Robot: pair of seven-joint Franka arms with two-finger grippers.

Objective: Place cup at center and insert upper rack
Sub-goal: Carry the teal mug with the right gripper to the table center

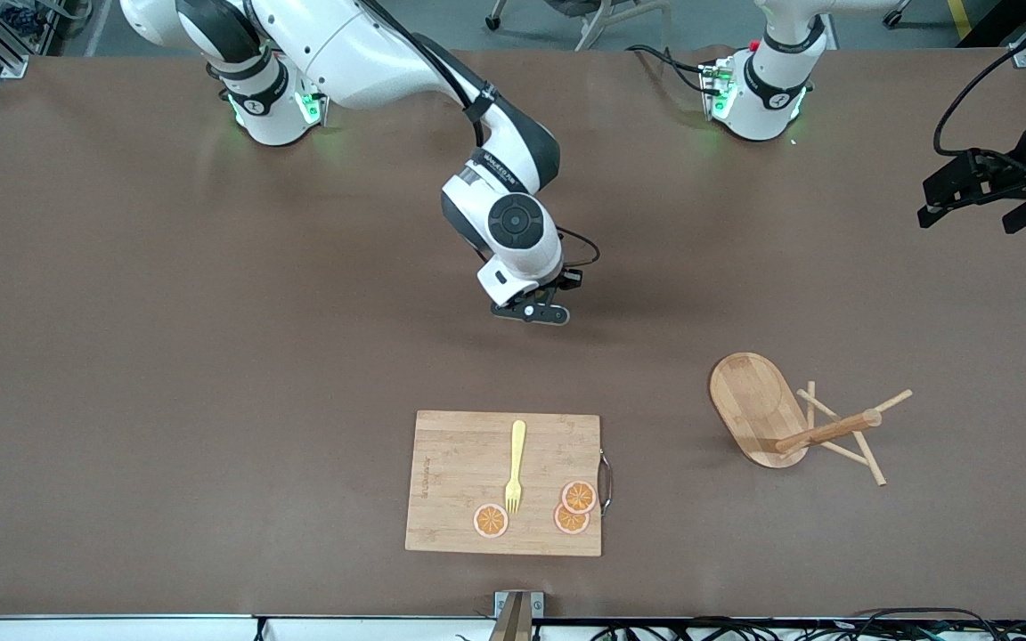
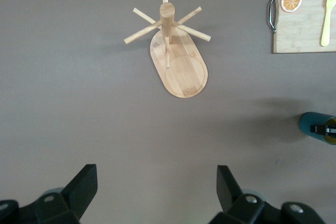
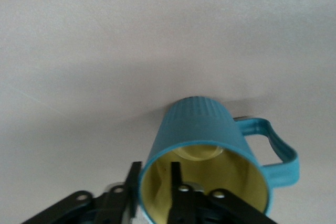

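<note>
— Teal cup [image 3: 210, 145] with the yellow inside: where is it?

— Under the right gripper [image 1: 533, 312], about mid-table, apparently resting on the brown table [image 1: 210, 356]. The jaws are opening around its rim, one finger [image 3: 177, 182] inside and one outside, probably so the handle stays free.

— And the mug tree [image 1: 789, 418]?

— Standing upright toward the left arm's end, oval base flat on the table, post and pegs above it, nearer the front camera than the cup.

— Is the left gripper [image 2: 157, 192] on it?

— No. It hangs over bare table at that end, jaws spread wide, holding nothing.

— Anything in the way?

— A bamboo cutting board [image 1: 460, 481] with a yellow fork [image 1: 515, 467] and orange slices [image 1: 571, 507] lies nearer the camera, apart from both.
</note>
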